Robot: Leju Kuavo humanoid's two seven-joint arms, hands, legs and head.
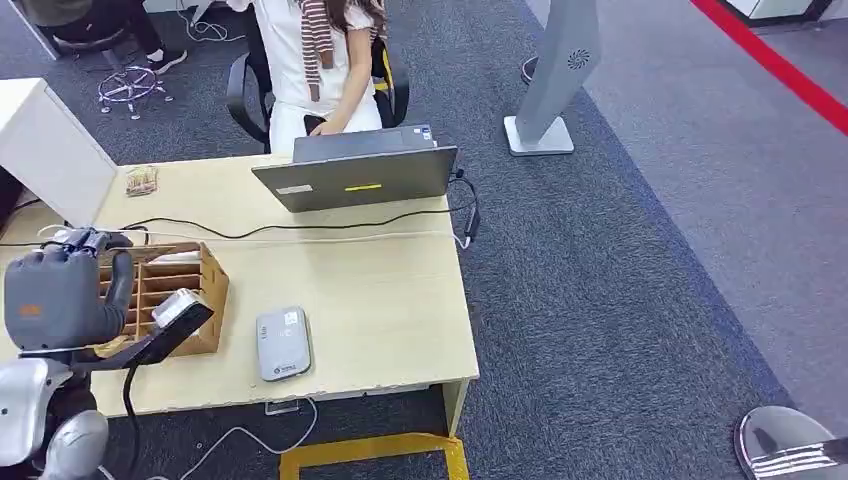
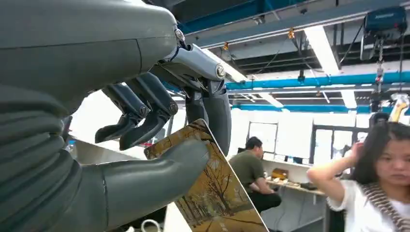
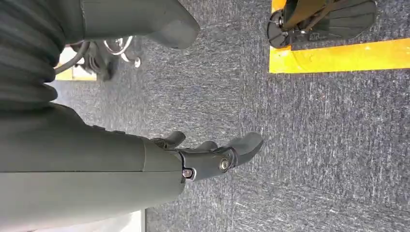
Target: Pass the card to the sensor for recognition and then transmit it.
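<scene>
My left hand is raised over the left end of the desk, above a wooden card rack. In the left wrist view this hand pinches a card, printed with yellow autumn trees, between thumb and fingers. The grey flat sensor lies on the desk to the right of the rack, near the front edge and apart from the hand. My right hand hangs over the grey carpet with its fingers apart and nothing in it.
A person sits behind the light wooden desk at an open laptop. A black cable crosses the desk. A white box stands at the far left. Yellow floor tape runs below the desk front.
</scene>
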